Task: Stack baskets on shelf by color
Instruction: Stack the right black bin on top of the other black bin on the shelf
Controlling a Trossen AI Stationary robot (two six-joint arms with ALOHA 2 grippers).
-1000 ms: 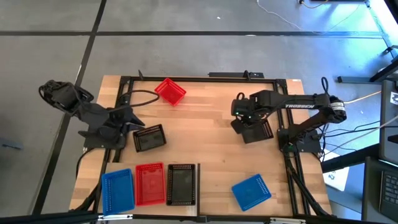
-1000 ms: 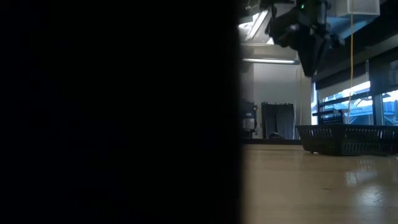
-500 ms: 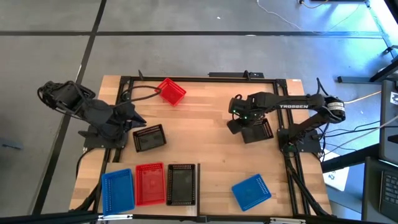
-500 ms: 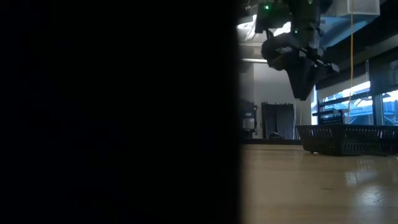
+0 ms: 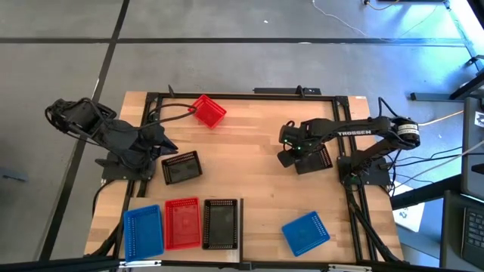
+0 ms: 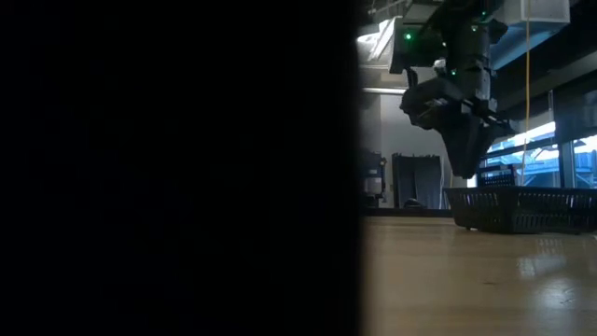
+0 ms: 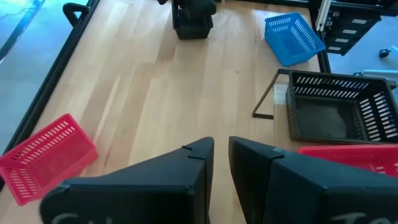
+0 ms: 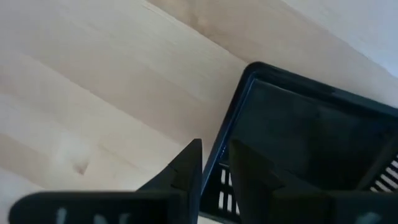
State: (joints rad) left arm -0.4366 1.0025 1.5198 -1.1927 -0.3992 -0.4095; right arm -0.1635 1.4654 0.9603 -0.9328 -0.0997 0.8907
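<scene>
My right gripper (image 5: 290, 155) points down, open, over a black basket (image 5: 315, 159) at the table's right. In the right wrist view its fingers (image 8: 194, 163) stand one on each side of the basket's rim (image 8: 235, 107). The low view shows the fingertips (image 6: 466, 173) just above that basket (image 6: 518, 207). My left gripper (image 7: 221, 144) waits high at the table's left, its fingers a little apart with nothing between them. Near it lies another black basket (image 5: 181, 167). A red basket (image 5: 208, 111) lies at the far side and a blue basket (image 5: 306, 233) near the right. Blue (image 5: 144, 231), red (image 5: 181, 224) and black (image 5: 221, 224) baskets stand side by side on the shelf (image 5: 240, 219) at the near left.
Black frame rails (image 5: 227, 96) run along the table's far edge and both sides, with cables by each arm's base. Something dark and close (image 6: 177, 168) blocks the left half of the low view. Bare wood (image 5: 249, 162) lies between the two arms.
My right gripper has come down toward the black basket at the table's right, shifting slightly toward the table's left and tipping to point more straight down. The baskets have stayed where they were.
</scene>
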